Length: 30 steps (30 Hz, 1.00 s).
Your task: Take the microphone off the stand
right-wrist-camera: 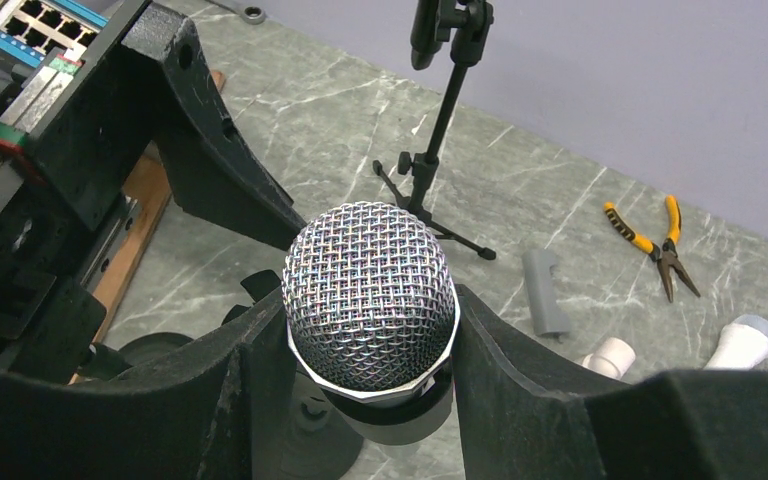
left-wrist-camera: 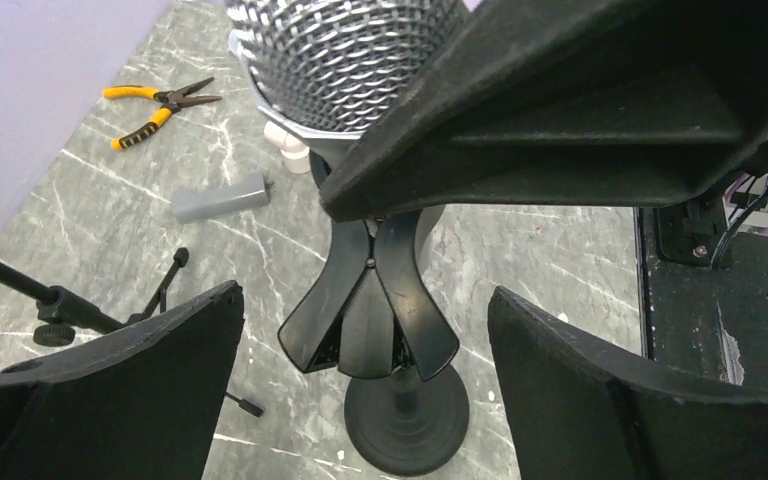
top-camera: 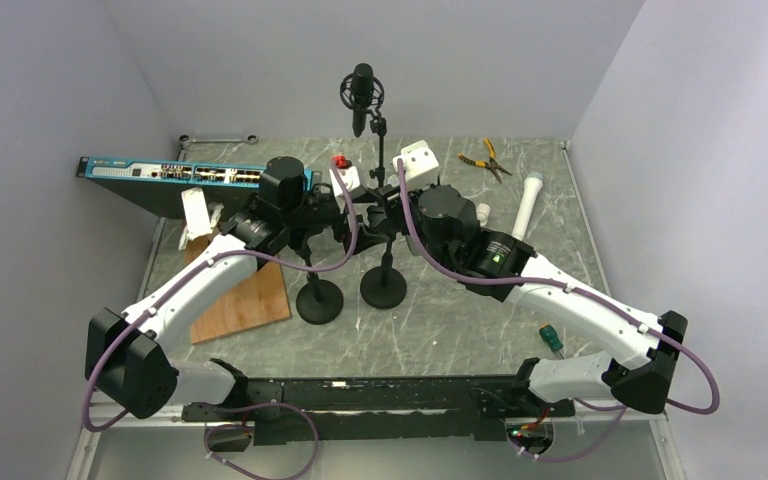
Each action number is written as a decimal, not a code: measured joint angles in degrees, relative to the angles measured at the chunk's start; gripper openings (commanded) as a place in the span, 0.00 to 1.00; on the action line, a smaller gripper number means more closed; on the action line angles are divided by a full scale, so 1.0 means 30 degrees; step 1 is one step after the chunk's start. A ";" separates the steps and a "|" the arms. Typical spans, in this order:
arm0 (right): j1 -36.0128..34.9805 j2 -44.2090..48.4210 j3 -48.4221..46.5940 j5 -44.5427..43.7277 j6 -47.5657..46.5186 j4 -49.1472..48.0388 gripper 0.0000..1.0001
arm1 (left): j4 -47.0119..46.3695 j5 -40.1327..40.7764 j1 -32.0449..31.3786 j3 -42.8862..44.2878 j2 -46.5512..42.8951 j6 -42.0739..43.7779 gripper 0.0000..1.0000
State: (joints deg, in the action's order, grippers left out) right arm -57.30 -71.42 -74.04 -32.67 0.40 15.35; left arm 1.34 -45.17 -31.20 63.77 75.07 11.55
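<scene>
The microphone (right-wrist-camera: 370,270) has a silver mesh head and sits upright in the black clip (left-wrist-camera: 370,310) of a round-based stand (top-camera: 383,288). My right gripper (right-wrist-camera: 368,330) is shut on the microphone, with a finger pressed against each side just below the mesh. My left gripper (left-wrist-camera: 365,295) is open, its fingers (left-wrist-camera: 140,380) standing to either side of the clip with gaps, touching nothing. In the top view both grippers (top-camera: 345,215) (top-camera: 398,205) meet above the stand, and the microphone is hidden between them.
A second round-based stand (top-camera: 320,300) stands just left of the first. A tall black microphone on a tripod (top-camera: 361,95) is behind. A network switch (top-camera: 190,172), wooden board (top-camera: 245,300), pliers (top-camera: 485,158), white tube (top-camera: 528,200), grey cylinder (left-wrist-camera: 222,197) and screwdriver (top-camera: 550,338) lie around.
</scene>
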 measured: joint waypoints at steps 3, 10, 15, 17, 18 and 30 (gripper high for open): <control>0.0000 0.0000 0.0000 0.0058 0.0000 0.0000 0.00 | 0.0342 0.0051 -0.0175 0.0000 0.0015 0.0219 0.84; 0.0000 0.0073 0.0080 0.0073 0.0015 -0.0029 0.00 | 0.0663 0.0874 -0.0408 0.0029 -0.0007 0.0641 0.82; 0.0000 0.0095 0.0102 0.0058 0.0029 -0.0095 0.00 | 0.1297 0.1297 -0.0437 0.0270 0.0015 0.0816 0.19; 0.0080 0.0109 0.0146 0.0095 0.0233 -0.0124 0.00 | 0.1931 0.1341 -0.0532 0.0590 0.0131 0.0780 0.00; 0.0080 0.0117 0.0153 0.0095 0.0291 -0.0124 0.00 | 0.2448 0.1333 -0.0554 0.0991 0.0299 0.0772 0.00; 0.0102 -0.0488 -0.2382 0.0211 0.0029 0.1035 0.00 | 0.3235 0.1814 -0.0408 0.1865 0.1005 0.1064 0.00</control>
State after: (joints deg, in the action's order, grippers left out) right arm -56.99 -72.88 -81.19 -32.03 0.49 18.46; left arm 11.05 -39.72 -32.42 69.36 78.08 14.74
